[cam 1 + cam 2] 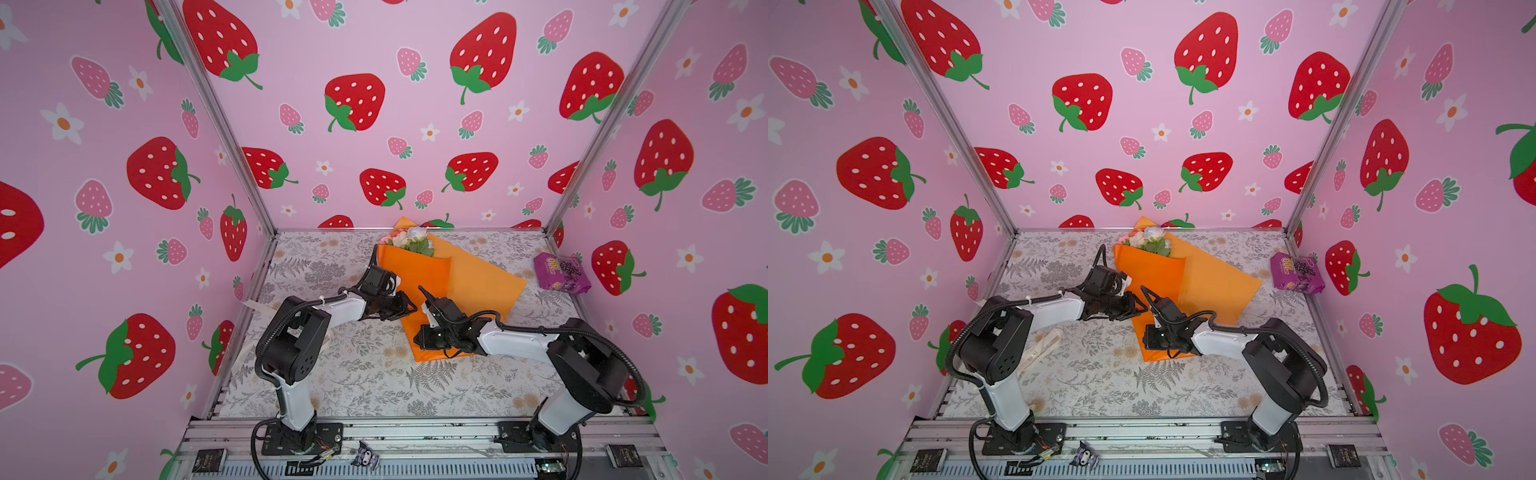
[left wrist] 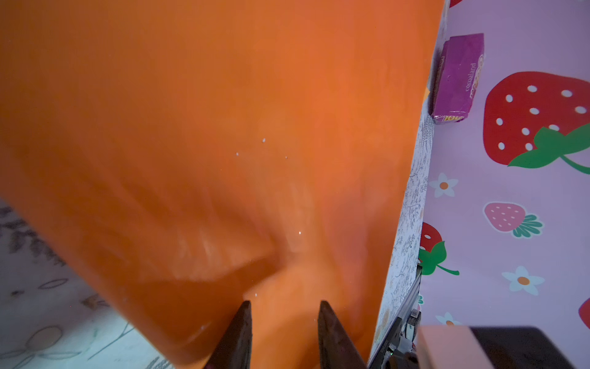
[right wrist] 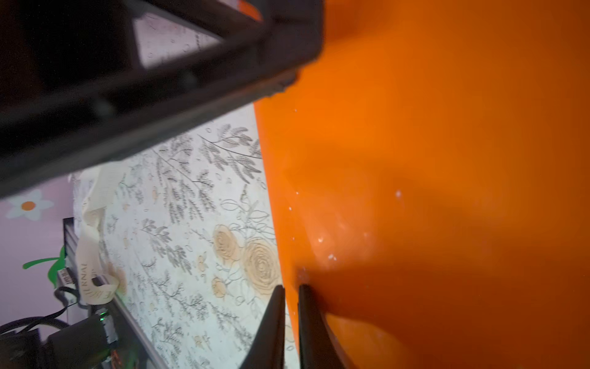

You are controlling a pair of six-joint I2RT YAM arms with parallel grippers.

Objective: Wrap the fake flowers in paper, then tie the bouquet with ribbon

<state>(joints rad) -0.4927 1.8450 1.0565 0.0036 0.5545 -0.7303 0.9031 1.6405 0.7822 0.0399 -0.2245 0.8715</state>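
Bouquet of fake flowers [image 1: 419, 266] (blooms [image 1: 409, 239] in orange paper [image 1: 482, 286]), left claw [image 2: 284, 303] open over paper, right claw [image 3: 292, 286] pinching its edge.

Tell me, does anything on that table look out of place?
Yes: a purple snack packet lies in the far right corner, unrelated to the bouquet. The cream ribbon lies off at the left edge, apart from it.

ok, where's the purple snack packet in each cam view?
Both top views: purple snack packet at the table's far right edge.
Left wrist: packet just beyond the orange wrapping paper's edge.
Right wrist: not in it.
Shared landmark: the orange wrapping paper, in all four views.
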